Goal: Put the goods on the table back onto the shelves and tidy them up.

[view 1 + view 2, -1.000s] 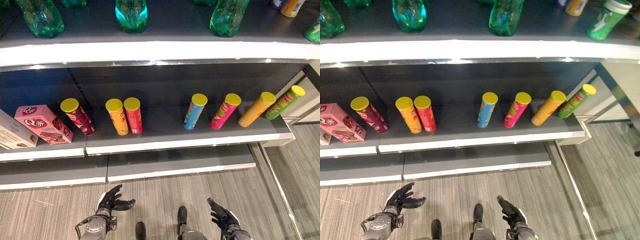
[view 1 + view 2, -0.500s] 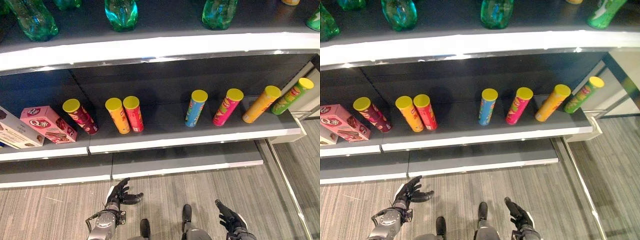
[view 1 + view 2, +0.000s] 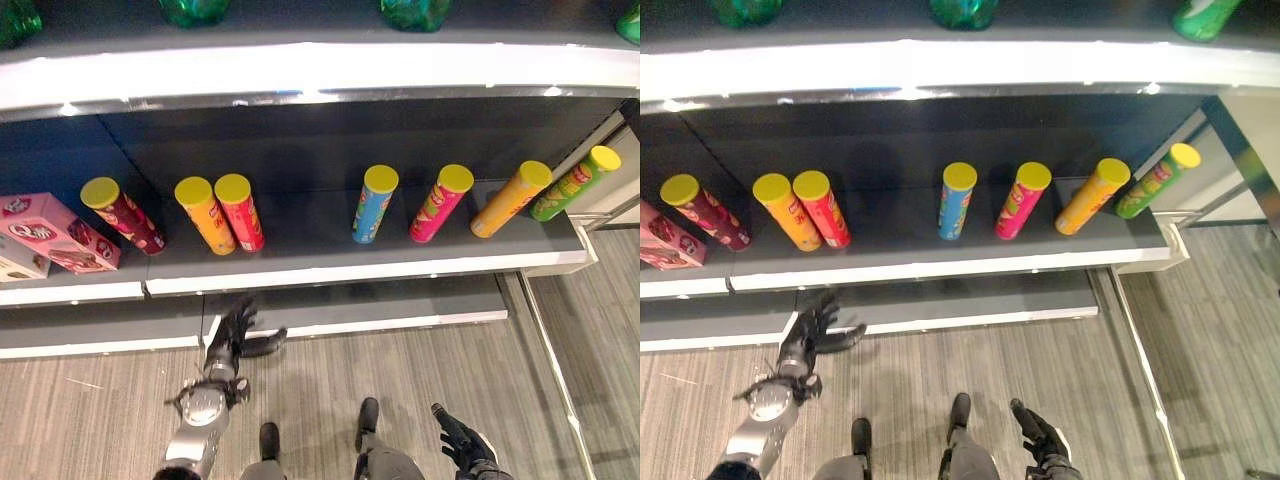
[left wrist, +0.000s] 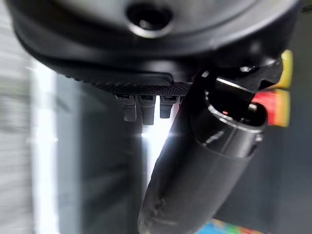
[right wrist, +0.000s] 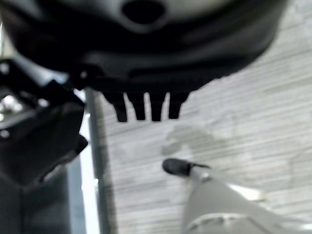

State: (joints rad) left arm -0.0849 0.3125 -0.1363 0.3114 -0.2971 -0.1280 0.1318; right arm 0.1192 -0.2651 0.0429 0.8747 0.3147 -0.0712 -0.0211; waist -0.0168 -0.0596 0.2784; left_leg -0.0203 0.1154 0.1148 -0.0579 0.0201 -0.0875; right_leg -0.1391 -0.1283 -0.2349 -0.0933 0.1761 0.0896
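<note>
1. Far left of the middle shelf (image 3: 360, 272): pink snack box (image 3: 52, 232) standing upright, a white box edge just beside it at the frame's border.
2. Next along: maroon crisp tube (image 3: 122, 214) with a yellow lid, standing apart from the pink box.
3. Then a pair touching side by side: orange crisp tube (image 3: 205, 214) and red crisp tube (image 3: 240, 211).
4. Below that pair, in front of the lower shelf (image 3: 380, 310): left hand (image 3: 236, 336), raised toward the shelving, fingers straight and spread, thumb out to the side, holding nothing. Same reading from the left wrist view: fingers extended past the palm, nothing between them and the thumb.
5. Centre, well apart from the red tube: blue crisp tube (image 3: 375, 203), then pink crisp tube (image 3: 440, 203) near it.
6. Right end: yellow-orange crisp tube (image 3: 510, 199) and green crisp tube (image 3: 570, 183), close together near the shelf's end.
7. Top edge: green bottles (image 3: 962, 10) on the upper shelf, bases alone visible.
8. Low at the right: right hand (image 3: 458, 446), hanging over the grey floor (image 3: 480, 370), fingers relaxed and loosely extended, empty.
9. No tabletop within sight, so the goods to be returned not locatable here; every visible item already on a shelf.
10. Step in hand, as a judgement: tidying the middle row, with the left hand reaching up toward the orange and red pair.
11. Next move likely calls for lifting the left hand over the shelf lip without knocking the paired tubes, then closing round one tube to even out the spacing.
</note>
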